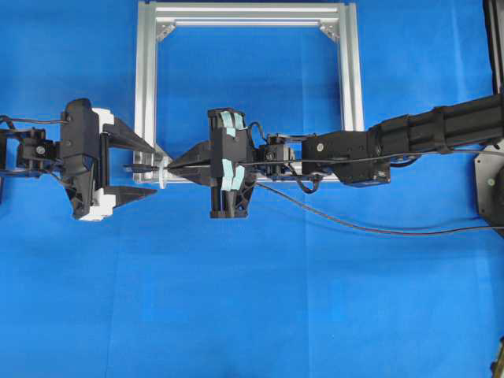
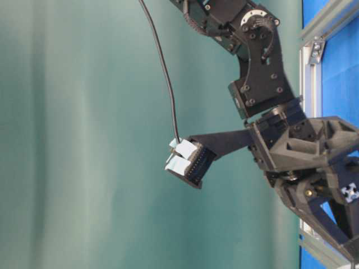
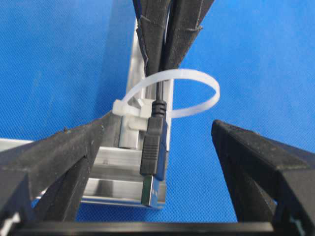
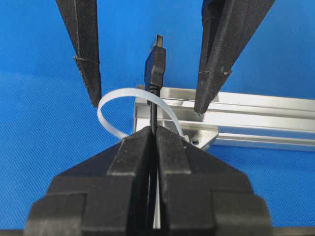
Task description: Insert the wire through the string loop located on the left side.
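One loop: string loop [image 3: 197,93] encircled the wire [image 3: 153,142], plug pointing toward 9 o'clock.
Right gripper [image 4: 153,135]: clamped on wire.
Left gripper [image 3: 162,147]: spread wide, apparently touching nothing.

- 2 grippers: left gripper [image 1: 140,168], right gripper [image 1: 175,163]
- 1 wire [image 1: 370,229], black, with 1 plug tip [image 3: 151,162]
- 1 string loop [image 3: 194,93], white, on 1 small white mount [image 3: 132,114]
- 1 aluminium frame [image 1: 249,16], 4 bars, open square
- 1 blue tabletop [image 1: 252,315]
- 4 pale tape patches [image 1: 233,120] on right gripper body
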